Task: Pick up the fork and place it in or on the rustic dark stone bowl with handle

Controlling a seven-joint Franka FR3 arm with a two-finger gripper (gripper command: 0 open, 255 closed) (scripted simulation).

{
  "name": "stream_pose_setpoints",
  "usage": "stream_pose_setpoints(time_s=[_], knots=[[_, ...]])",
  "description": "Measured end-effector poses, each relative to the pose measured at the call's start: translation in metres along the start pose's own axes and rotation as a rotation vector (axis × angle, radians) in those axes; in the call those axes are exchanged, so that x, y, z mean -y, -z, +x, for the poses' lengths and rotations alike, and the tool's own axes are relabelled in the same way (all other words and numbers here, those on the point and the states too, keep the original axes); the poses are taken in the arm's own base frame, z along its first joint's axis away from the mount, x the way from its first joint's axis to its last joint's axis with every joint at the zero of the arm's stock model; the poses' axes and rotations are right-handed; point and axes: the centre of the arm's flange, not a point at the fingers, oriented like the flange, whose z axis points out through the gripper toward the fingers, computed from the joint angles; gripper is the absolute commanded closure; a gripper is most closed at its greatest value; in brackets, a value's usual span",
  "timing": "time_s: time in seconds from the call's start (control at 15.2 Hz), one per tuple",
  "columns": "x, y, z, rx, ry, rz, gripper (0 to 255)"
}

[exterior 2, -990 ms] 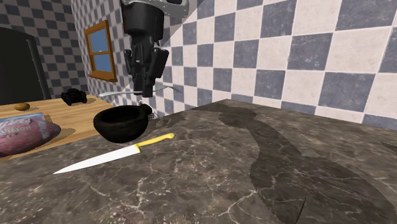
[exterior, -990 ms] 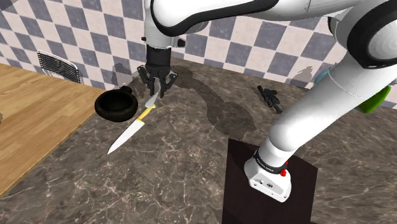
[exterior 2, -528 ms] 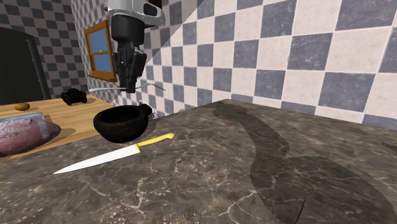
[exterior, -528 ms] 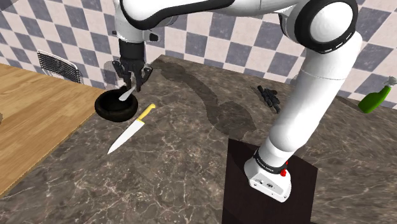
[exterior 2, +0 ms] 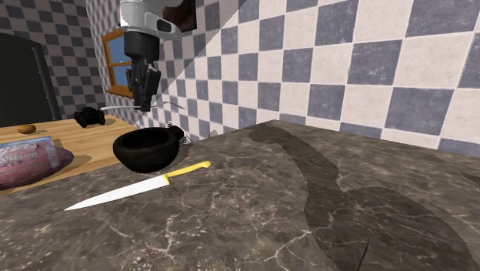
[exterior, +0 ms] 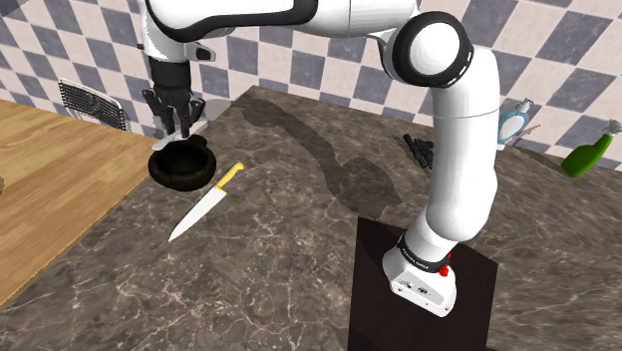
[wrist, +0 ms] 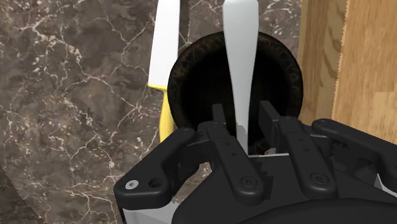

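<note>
**A:** Hovering over the bowl [exterior: 181, 167], is it? Where exactly is the tool [exterior: 177, 122]?

**B:** Directly above it. Tool points down, clear of the rim. Fingers [wrist: 229, 156] clamped on the fork [wrist: 240, 60], one on either side of its pale shank.

**A:** Fork touching anything else?

**B:** No. In the second exterior view it lies about level in the air, well above the bowl. In the wrist view its long end reaches out across the bowl's mouth.

**A:** And the bowl?

**B:** Black and rough-looking. It sits on the dark veined surface [exterior: 299, 259], near where the wooden surface [exterior: 50, 189] begins.

**A:** Anything beside it?

**B:** A knife [exterior: 204, 202] with a yellow handle and white blade. It lies flat on the dark veined surface, handle end nearest the bowl. Cannot tell whether the two touch.

**A:** Farther off?

**B:** A green bottle [exterior: 588, 155] against the checkered wall [exterior: 349, 60], well apart from the bowl. A small black object [exterior: 423, 152] close to the arm [exterior: 459, 179]. The stand [exterior: 424, 289] is at the shoulder view's lower right.
</note>
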Motion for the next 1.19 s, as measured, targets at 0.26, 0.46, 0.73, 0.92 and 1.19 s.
stream_pose_setpoints(time_s=[0.26,0.46,0.73,0.92,1.19], knots=[[0.003,-0.020,0.004,-0.001,-0.001,-0.001,255],[0.004,-0.035,0.006,-0.001,-0.001,0.000,255],[0.004,-0.049,0.007,-0.001,-0.001,0.000,255],[0.004,-0.049,0.008,-0.001,-0.001,0.000,255],[0.004,-0.049,0.008,-0.001,-0.001,0.000,0]])
